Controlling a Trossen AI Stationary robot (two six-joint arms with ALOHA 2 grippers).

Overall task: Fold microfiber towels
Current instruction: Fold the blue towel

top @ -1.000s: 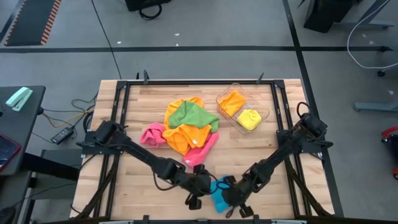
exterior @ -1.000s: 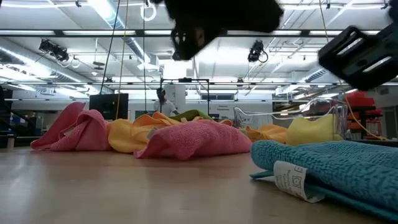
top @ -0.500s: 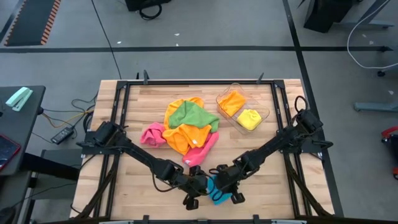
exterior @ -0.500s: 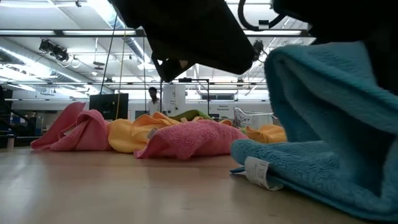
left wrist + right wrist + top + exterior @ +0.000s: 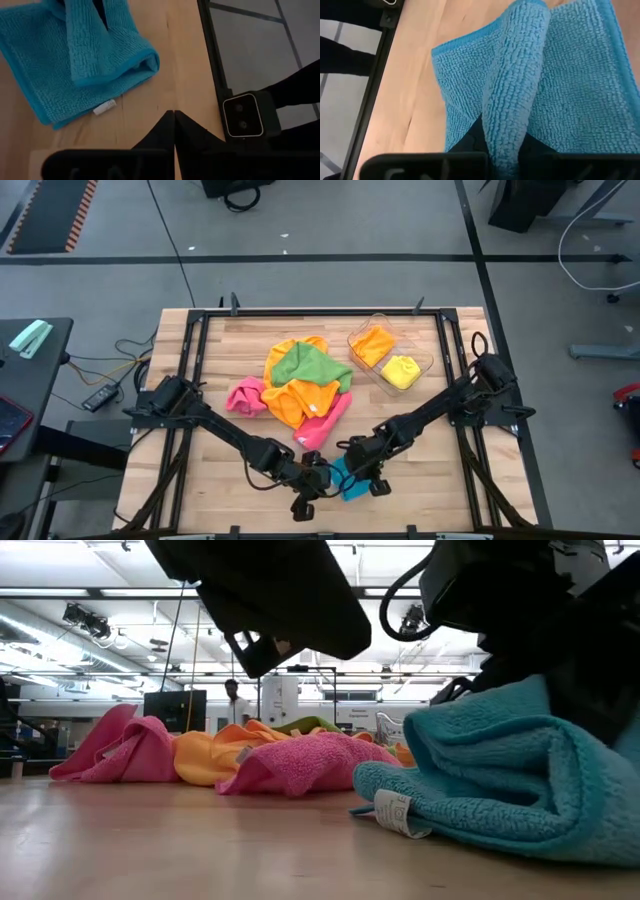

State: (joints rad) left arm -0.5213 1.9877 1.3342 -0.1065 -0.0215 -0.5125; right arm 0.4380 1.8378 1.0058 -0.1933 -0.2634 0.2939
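Two dark arms reach in over the wooden table (image 5: pixel 400 420) toward its near edge, and places below are given from the blue towel (image 5: pixel 345 478) lying there. That towel sits between the two grippers, partly folded over itself, with a white tag showing at its edge in the low view. Farther back on the table from it lies the heap of unfolded towels (image 5: pixel 300 385), orange, green and pink, bunched together. Back and to the right of the blue towel stands a clear plastic tray (image 5: pixel 428 362) holding an orange and a yellow cloth. The right gripper (image 5: pixel 360 470) is over the blue towel, its fingers clamped on a raised fold of it. The left gripper (image 5: pixel 318 480) is just beside the towel's left edge, its fingers (image 5: pixel 167 131) pressed together with nothing between them.
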